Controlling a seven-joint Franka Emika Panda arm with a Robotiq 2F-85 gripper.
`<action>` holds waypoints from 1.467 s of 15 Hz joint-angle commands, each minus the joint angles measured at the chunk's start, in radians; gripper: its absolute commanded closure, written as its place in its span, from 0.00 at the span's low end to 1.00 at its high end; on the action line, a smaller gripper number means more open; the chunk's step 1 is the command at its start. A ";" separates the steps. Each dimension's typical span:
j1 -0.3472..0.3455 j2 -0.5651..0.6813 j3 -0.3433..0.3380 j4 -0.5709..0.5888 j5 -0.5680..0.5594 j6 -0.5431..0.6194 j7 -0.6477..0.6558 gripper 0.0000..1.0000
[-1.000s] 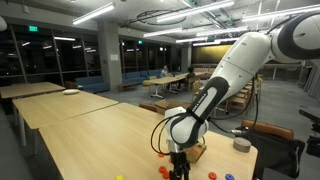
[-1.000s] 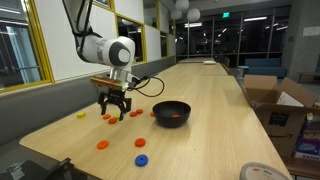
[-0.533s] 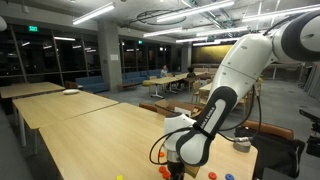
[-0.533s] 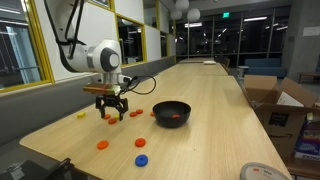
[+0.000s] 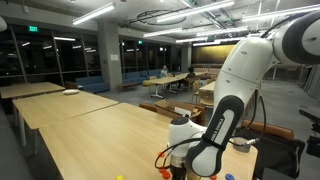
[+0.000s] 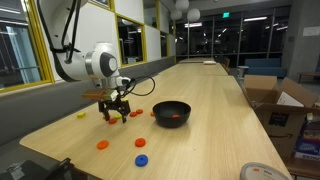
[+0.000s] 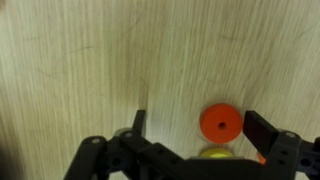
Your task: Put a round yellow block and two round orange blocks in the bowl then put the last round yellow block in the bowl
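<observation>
In the wrist view my gripper is open, its dark fingers standing on either side of a round orange block with a small centre hole. A round yellow block peeks out just below it, partly hidden by the gripper body. In an exterior view the gripper hangs low over the table, left of the black bowl, which shows something orange-red inside. Another yellow block lies further left. An orange block lies nearer the front edge.
A blue round piece lies near the table's front edge. A small grey cylinder stands on the table behind the arm. Cardboard boxes stand beside the table's far side. The arm's cable loops next to the gripper.
The arm has swung and dropped lower, carrying the open gripper down over the blocks left of the bowl. The blocks and bowl have not moved.
</observation>
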 commanded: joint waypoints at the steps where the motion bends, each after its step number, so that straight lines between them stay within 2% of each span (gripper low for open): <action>1: 0.016 -0.010 -0.013 -0.018 0.007 0.064 0.042 0.00; 5: 0.013 -0.011 -0.001 -0.025 0.028 0.088 0.045 0.00; 13: 0.023 0.001 0.022 -0.026 0.043 0.065 0.043 0.00; 22: 0.048 0.002 0.003 -0.018 0.028 0.072 0.062 0.00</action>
